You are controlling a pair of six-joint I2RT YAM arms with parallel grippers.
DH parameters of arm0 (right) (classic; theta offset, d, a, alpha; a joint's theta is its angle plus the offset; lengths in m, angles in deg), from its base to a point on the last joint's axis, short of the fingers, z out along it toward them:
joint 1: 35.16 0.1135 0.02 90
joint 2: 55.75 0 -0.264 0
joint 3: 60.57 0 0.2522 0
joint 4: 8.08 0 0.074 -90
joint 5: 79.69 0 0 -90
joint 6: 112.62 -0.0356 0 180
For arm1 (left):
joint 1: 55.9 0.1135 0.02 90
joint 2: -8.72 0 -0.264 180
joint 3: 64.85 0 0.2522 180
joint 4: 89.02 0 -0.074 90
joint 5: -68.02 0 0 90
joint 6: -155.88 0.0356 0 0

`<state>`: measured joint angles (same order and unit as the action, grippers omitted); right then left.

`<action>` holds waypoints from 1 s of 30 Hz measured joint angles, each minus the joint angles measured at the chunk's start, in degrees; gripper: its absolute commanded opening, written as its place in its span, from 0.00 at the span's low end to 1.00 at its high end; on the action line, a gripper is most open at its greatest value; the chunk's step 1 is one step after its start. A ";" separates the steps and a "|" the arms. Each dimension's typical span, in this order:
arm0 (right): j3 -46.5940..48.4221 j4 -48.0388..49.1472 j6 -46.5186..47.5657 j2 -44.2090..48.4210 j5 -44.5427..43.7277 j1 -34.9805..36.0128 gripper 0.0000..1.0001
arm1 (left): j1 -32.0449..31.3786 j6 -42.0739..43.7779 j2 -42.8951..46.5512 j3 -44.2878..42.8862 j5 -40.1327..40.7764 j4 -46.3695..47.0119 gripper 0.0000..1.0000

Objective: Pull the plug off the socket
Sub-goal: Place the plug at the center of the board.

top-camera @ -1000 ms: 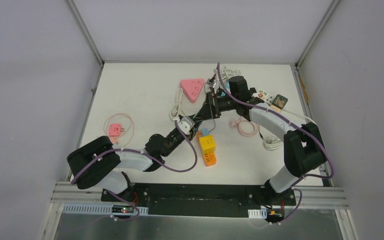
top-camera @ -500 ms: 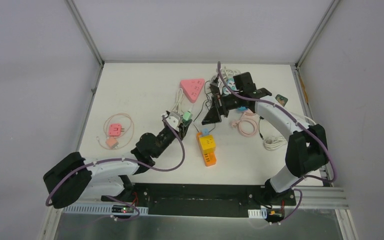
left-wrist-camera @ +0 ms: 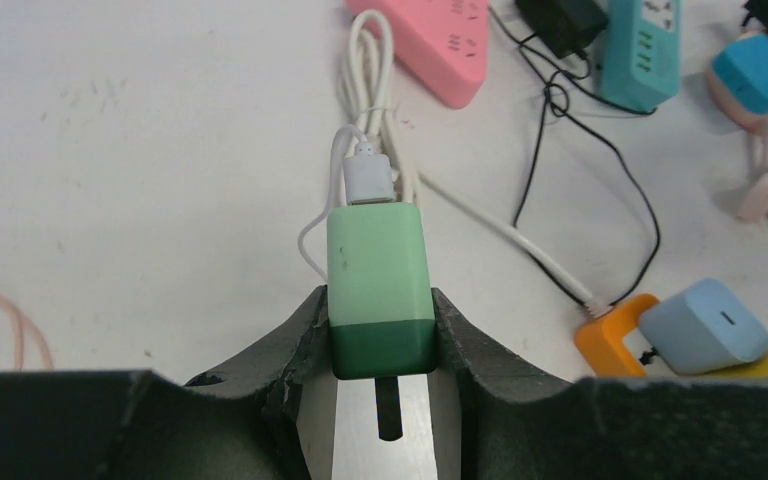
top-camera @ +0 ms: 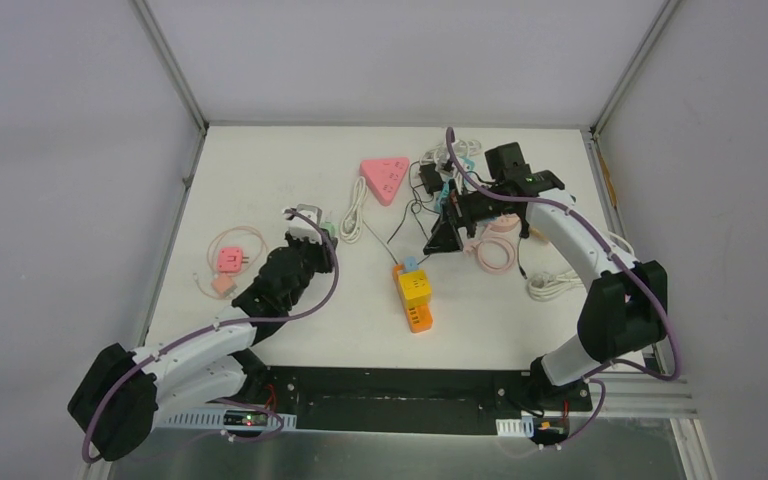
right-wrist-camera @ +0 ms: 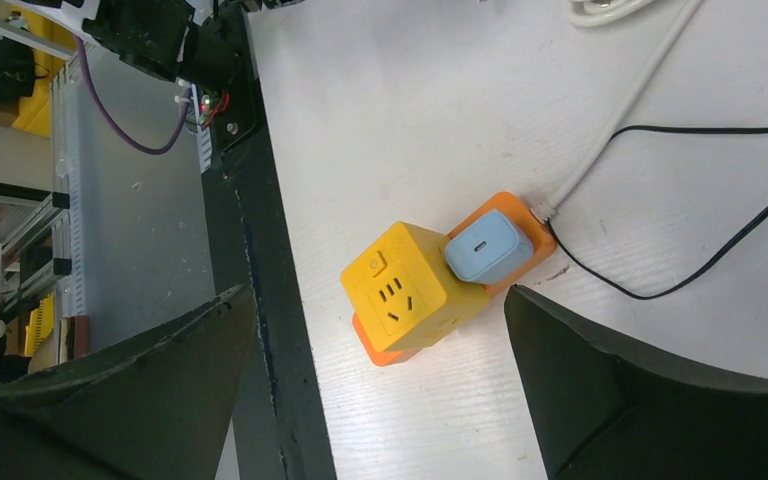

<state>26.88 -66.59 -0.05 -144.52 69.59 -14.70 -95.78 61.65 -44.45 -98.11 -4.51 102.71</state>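
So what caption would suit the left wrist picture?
Left gripper clamps a green charger with a white cable plugged in.

Top external: fixed, high, behind the arm bases, looks down on the whole worktop [top-camera: 260, 180], near edge at bottom. Left wrist: low and close, faces the far edge past the left fingers [left-wrist-camera: 285, 350]. Right wrist: higher, looks down toward the near edge between the right fingers [right-wrist-camera: 140, 380]. All three share the orange socket block [top-camera: 419, 320].
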 measured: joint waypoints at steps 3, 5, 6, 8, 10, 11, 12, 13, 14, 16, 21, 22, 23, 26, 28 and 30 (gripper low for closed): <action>0.00 -0.79 1.11 0.00 -0.59 -0.31 1.00 | 2.43 -2.84 -0.09 0.00 0.50 -3.56 0.00; 0.02 -1.20 1.62 0.00 -0.81 -0.52 1.00 | 4.39 -4.44 -0.20 0.00 0.42 -5.05 0.00; 0.02 -1.42 1.81 0.00 -0.96 -0.66 1.00 | 5.64 -5.49 -0.39 0.00 0.13 -5.46 0.00; 0.02 -1.64 2.08 0.00 -1.22 -0.92 1.00 | 7.87 -6.97 -0.87 0.00 -0.61 -6.27 0.00; 0.02 -1.81 2.40 0.00 -1.44 -1.14 1.00 | 10.45 -8.76 -1.60 0.00 -1.79 -6.95 0.00; 0.02 -1.90 2.49 0.00 -1.44 -1.25 1.00 | 11.61 -9.60 -1.97 0.00 -2.64 -7.21 0.00; 0.02 -1.90 2.56 0.00 -1.49 -1.31 1.00 | 12.76 -10.36 -2.32 0.00 -2.99 -7.50 0.00; 0.02 -1.92 2.67 0.00 -1.49 -1.38 1.00 | 13.84 -11.30 -2.69 0.00 -3.43 -7.65 0.00; 0.02 -1.97 2.75 0.00 -1.51 -1.42 1.00 | 14.80 -11.93 -3.04 0.00 -4.17 -7.67 0.00; 0.02 -2.12 2.97 0.00 -1.53 -1.49 1.00 | 16.87 -13.44 -3.78 0.00 -5.31 -7.63 0.00; 0.02 -2.78 3.41 -0.02 -1.60 -1.51 1.00 | 22.18 -17.29 -5.64 0.42 -9.27 -6.10 0.00; 0.04 -2.95 3.50 -0.04 -1.60 -1.51 1.00 | 23.19 -17.97 -5.97 0.59 -10.01 -5.68 0.00; 0.04 -3.06 3.56 -0.07 -1.60 -1.51 1.00 | 24.46 -18.93 -6.49 0.79 -10.75 -5.25 0.00; 0.39 -3.41 3.98 -0.35 -1.64 -1.53 1.00 | 27.71 -20.83 -8.11 1.27 -12.87 -3.98 0.00; 0.63 -3.63 4.22 -0.57 -1.64 -1.53 1.00 | 29.64 -22.21 -9.25 1.62 -13.90 -3.23 0.00; 0.81 -3.74 4.50 -0.83 -1.64 -1.53 1.00 | 30.99 -23.10 -10.05 1.68 -14.93 -3.10 0.00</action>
<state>27.69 -70.33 4.45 -145.35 67.96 -16.23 -64.79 38.55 -54.50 -96.43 -19.44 99.61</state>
